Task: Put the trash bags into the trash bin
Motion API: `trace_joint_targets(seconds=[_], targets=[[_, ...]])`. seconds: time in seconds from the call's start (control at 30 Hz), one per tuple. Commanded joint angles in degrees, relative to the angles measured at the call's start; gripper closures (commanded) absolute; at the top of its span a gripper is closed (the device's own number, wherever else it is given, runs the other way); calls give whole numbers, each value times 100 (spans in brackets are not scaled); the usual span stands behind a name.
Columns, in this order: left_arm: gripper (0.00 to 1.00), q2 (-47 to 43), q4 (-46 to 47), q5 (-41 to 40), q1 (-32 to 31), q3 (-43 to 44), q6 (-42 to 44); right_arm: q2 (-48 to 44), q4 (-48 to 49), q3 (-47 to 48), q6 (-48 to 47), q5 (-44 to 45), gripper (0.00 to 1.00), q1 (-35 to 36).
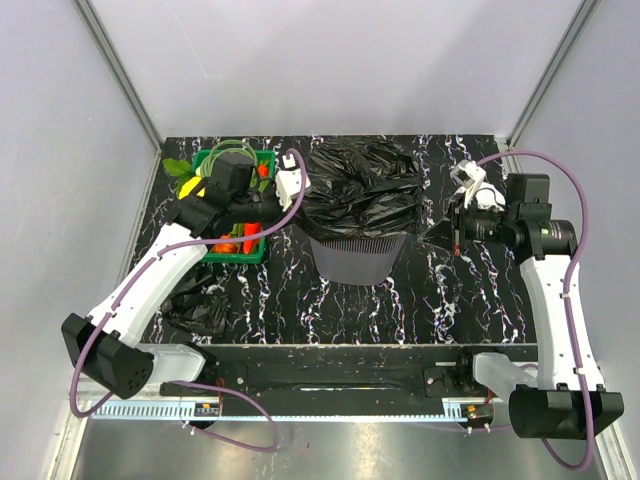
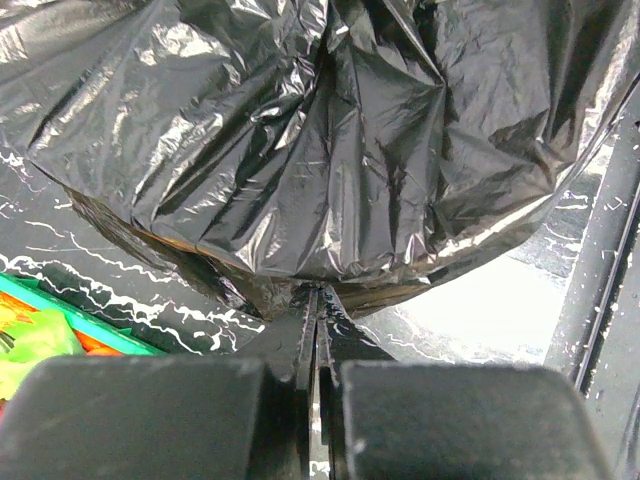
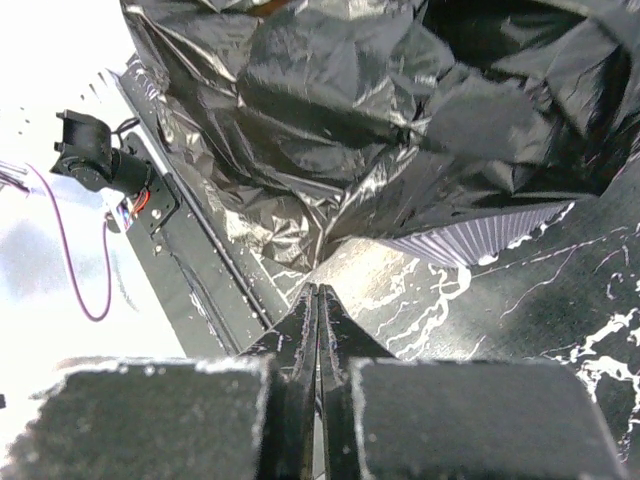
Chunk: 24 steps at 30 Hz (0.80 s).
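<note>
The grey mesh trash bin point(image 1: 360, 258) stands mid-table with a large black trash bag point(image 1: 360, 188) heaped over its rim. My left gripper point(image 1: 303, 196) is at the bag's left edge. In the left wrist view its jaws point(image 2: 317, 292) are shut where the bag's point(image 2: 300, 150) folds run down to a point. My right gripper point(image 1: 430, 238) is at the bin's right side, shut point(image 3: 318, 288) just short of a drawn-out corner of the bag point(image 3: 350, 110). The bin's ribbed wall point(image 3: 480, 235) shows under the film. A second crumpled trash bag point(image 1: 195, 305) lies on the table at the near left.
A green crate point(image 1: 240, 250) holding vegetables sits left of the bin, under my left arm; its rim point(image 2: 60, 305) shows in the left wrist view. The table is black marble-patterned, with a black rail point(image 1: 330, 365) along the near edge and white walls around.
</note>
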Motion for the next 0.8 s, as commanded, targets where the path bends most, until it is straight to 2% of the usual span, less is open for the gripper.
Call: trace_joint_targets(seconds=[0.0,0.1,0.23,0.27,0.33,0.43,0.6,0.77], targets=[[100,-156,146,75,-27,-27,60,-136,-79,-189,-293,-103,99,51],[100,-164,128,75,-27,-1,60,-153,-148,-146,-372,-270,97,42],[100,-182,128,66,-27,8,60,-171,-421,65,-583,-306,71,42],[100,-173,128,66,-27,17,60,-171,-465,144,-635,-262,60,51],[100,-164,128,66,-18,8,60,-171,-605,249,-750,-218,54,60],[100,-138,128,49,-18,8,68,-188,-650,346,-847,-60,30,68],[100,-129,128,40,-27,52,60,-154,-493,399,-891,98,18,121],[100,-85,120,48,-27,78,42,13,-264,399,-873,186,18,121]])
